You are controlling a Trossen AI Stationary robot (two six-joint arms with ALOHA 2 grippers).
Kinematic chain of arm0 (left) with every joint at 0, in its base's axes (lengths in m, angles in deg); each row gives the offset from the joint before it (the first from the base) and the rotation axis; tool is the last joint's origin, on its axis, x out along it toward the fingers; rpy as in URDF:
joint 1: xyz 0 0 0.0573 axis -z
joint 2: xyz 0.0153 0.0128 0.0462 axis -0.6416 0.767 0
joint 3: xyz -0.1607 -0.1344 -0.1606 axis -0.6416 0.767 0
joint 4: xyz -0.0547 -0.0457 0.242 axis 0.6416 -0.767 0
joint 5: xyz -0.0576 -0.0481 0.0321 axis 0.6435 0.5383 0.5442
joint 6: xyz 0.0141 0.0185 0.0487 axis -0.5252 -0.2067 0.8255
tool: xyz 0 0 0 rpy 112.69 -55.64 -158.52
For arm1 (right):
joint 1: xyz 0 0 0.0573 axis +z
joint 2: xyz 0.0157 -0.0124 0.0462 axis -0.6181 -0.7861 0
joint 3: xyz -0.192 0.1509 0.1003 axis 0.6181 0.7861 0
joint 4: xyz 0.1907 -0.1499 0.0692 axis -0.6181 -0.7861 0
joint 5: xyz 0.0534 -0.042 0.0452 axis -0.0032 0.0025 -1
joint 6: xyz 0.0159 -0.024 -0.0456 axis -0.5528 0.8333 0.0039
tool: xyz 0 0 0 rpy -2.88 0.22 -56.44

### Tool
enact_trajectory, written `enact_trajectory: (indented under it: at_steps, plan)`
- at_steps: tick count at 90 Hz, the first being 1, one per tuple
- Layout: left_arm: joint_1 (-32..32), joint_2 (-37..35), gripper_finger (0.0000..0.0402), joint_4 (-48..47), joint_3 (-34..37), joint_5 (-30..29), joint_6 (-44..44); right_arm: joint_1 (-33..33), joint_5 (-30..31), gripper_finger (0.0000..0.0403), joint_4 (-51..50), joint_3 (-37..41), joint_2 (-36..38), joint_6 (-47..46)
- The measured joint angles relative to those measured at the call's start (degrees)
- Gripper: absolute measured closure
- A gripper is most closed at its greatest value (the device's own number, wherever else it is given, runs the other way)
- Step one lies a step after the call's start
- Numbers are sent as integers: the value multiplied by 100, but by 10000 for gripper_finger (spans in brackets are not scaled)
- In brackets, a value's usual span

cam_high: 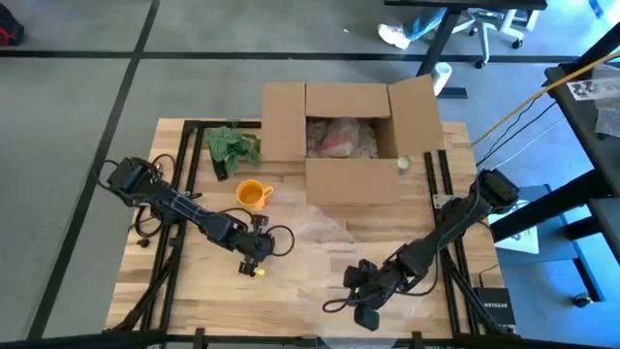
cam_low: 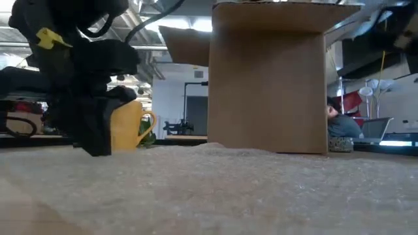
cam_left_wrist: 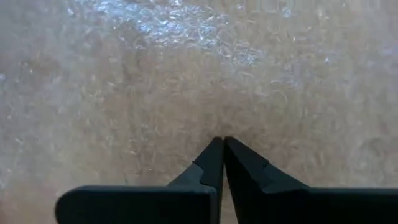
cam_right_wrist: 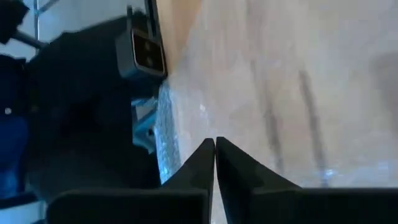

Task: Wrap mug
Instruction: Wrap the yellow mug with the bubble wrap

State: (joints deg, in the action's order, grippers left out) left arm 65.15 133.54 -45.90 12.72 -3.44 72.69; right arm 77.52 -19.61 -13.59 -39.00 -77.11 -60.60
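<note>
Even, bright overhead light in high view; soft short shadows under arms. Low view: backlit by ceiling strips, dark arm silhouetted, foreground bubble wrap (cam_low: 215, 189) blurred. Left wrist view: glare patch on wrap, soft focus. Right wrist view: motion blur, bluish cast at one edge.

Open cardboard box (cam_high: 351, 145) beside leafy green plant (cam_high: 232, 147).
</note>
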Motion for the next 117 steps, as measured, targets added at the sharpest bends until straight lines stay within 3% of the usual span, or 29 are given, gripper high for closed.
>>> enact_trajectory:
  at_steps: [41, 60, 88, 117]
  plan:
    - [702, 32, 402, 332, 20, 319, -948, -18, -467, 403, -215, 1, -1048, -115]
    - [1027, 32, 402, 325, 20, 310, -1534, -285, -555, 403, 76, 297, -1059, -88]
    - [1378, 40, 402, 454, 35, 286, -2139, -1070, -236, 403, 46, 328, -1066, 843]
    - [1730, 36, 402, 275, 22, 255, -3175, -1206, -183, 403, -707, 319, -986, 1040]
